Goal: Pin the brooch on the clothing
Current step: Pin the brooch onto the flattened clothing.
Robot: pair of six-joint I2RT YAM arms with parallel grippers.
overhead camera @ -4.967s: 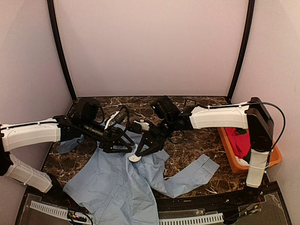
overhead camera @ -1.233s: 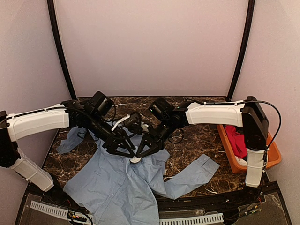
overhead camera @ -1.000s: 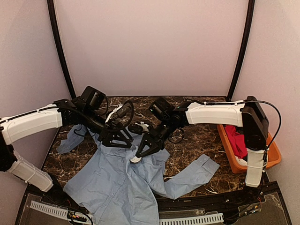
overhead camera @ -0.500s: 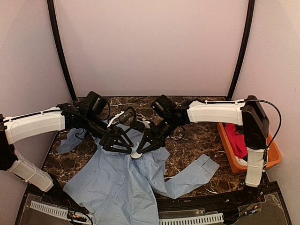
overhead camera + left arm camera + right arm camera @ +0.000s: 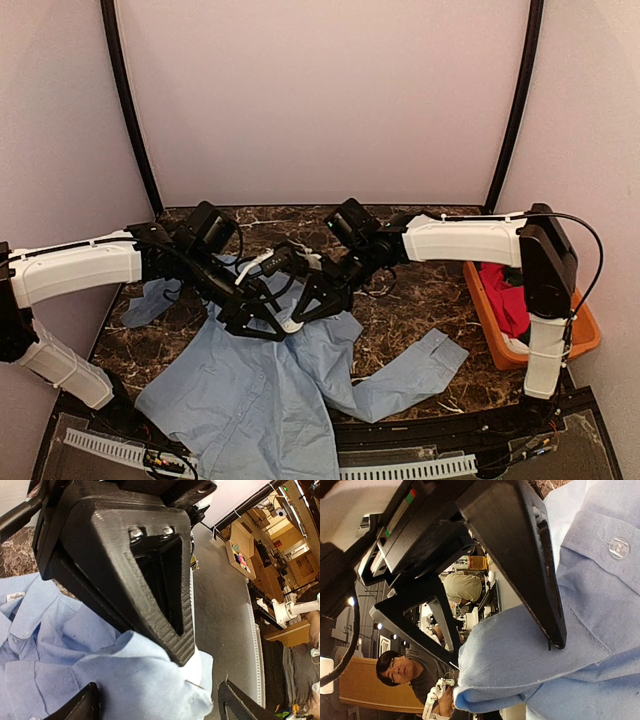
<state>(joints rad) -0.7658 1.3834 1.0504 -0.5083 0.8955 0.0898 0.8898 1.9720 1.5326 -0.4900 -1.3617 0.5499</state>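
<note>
The light blue clothing (image 5: 250, 390) lies spread on the dark marble table (image 5: 420, 300), collar towards the back. My right gripper (image 5: 298, 318) is shut on a small white piece, the brooch (image 5: 290, 326), pressed into a raised fold of the clothing (image 5: 125, 680). A thin pin (image 5: 195, 684) pokes out of that fold beside a whitish patch (image 5: 201, 664). My left gripper (image 5: 160, 707) stands open, its fingers (image 5: 540, 570) on either side of the fold (image 5: 520, 650). In the right wrist view the cloth hides the right gripper's own tips.
An orange tray (image 5: 495, 348) holding a red garment (image 5: 512, 300) stands at the right edge. One shirt sleeve (image 5: 420, 365) stretches towards it. A black cable (image 5: 380, 290) loops on the table behind the right gripper. Enclosure walls surround the table.
My left gripper has swung in towards the right gripper and stayed open round the fold. The right gripper has edged a little towards the back with the white piece.
</note>
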